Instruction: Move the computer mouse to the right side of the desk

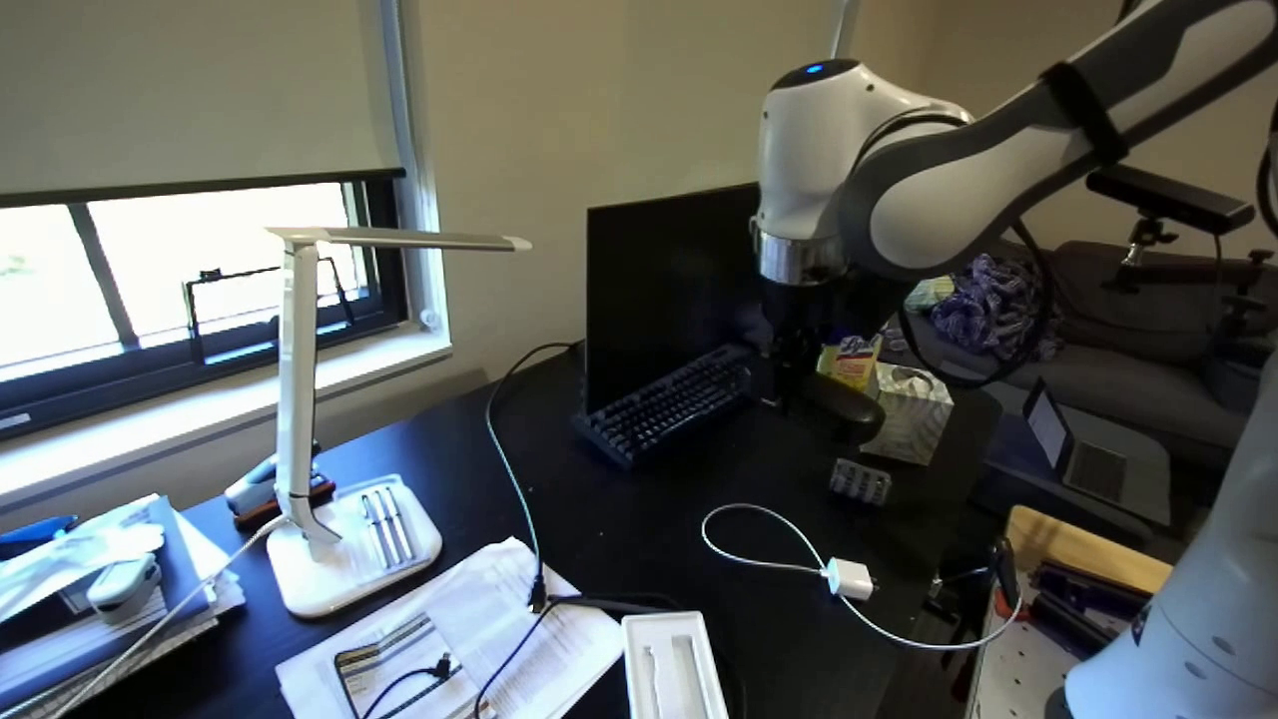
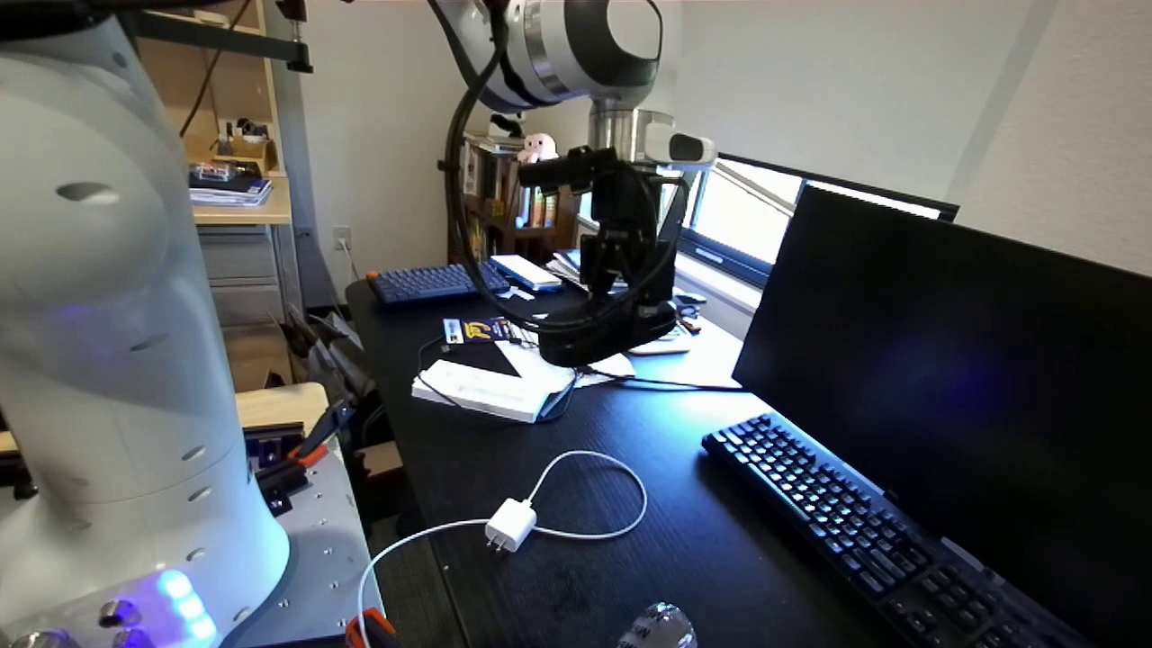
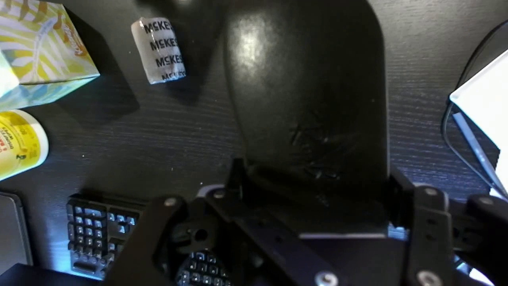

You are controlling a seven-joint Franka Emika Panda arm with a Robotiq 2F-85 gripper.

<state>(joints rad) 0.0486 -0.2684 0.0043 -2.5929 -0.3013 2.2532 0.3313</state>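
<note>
The computer mouse is a smooth black rounded lump that fills the upper middle of the wrist view [image 3: 305, 87]. It also shows in both exterior views [image 1: 847, 407] [image 2: 580, 346], raised above the dark desk [image 1: 639, 529]. My gripper [image 3: 317, 186] is shut on the mouse, with one finger on each side of its near end. In an exterior view the gripper [image 1: 784, 384] is over the desk between the black keyboard [image 1: 669, 404] and the patterned tissue box [image 1: 907, 419]. The fingertips are dark and hard to tell from the mouse in the exterior views.
A monitor [image 2: 945, 405] stands behind the keyboard. A wrapped roll [image 3: 158, 49] and a yellow wipes tub [image 3: 20, 145] are near the tissue box. A white charger with cable [image 2: 511, 524] lies on the desk. A white lamp [image 1: 297, 379], papers [image 1: 519, 619] and a white tray [image 1: 674, 664] are farther along.
</note>
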